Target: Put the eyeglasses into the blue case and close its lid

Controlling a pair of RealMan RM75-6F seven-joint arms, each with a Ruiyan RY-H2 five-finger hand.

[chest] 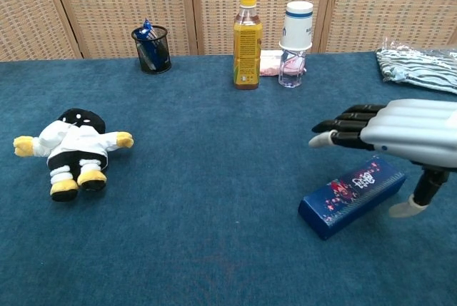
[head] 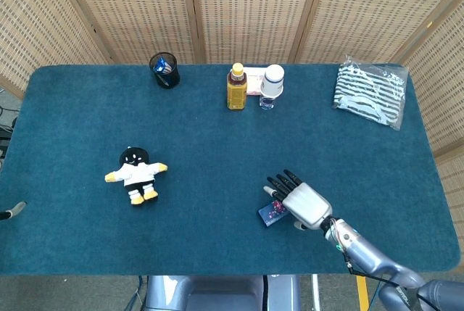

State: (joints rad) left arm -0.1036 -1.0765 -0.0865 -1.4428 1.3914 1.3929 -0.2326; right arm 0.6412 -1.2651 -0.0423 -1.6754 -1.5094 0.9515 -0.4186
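The blue case lies shut on the blue cloth near the front edge, right of centre, with a red and white print on its lid. My right hand hovers just above its right end with fingers stretched out and apart, holding nothing; the thumb hangs down beside the case. No eyeglasses show in either view. Only a small grey tip of my left hand shows at the left edge of the head view.
A plush doll lies at the left. At the back stand a black pen cup, a yellow bottle and a clear bottle under a white cup. A striped bag lies back right.
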